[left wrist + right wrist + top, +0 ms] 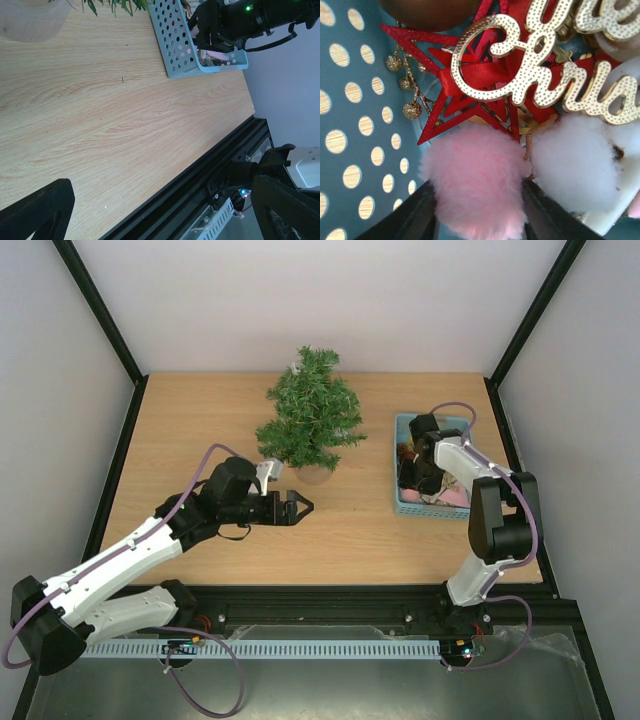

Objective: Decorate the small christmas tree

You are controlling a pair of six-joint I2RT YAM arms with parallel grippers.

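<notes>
Okay, over by the table's (200, 420) left half, the left gripper (298, 507) hovers low above the wood, jaws spread wide with nothing between them, just in front of the tree's base. Centre stage, the small christmas tree (312, 420) stands upright toward the far edge. Against the right edge sits the light-blue basket (420, 510), and the right gripper (479, 220) is down inside it. Its dark fingers (410, 217) flank a pink pompom (475, 175), touching both sides; whether they're truly clamped, I cannot tell. A red star (465, 85), gold lettering (530, 65) and a white pompom (575, 165) crowd around.
</notes>
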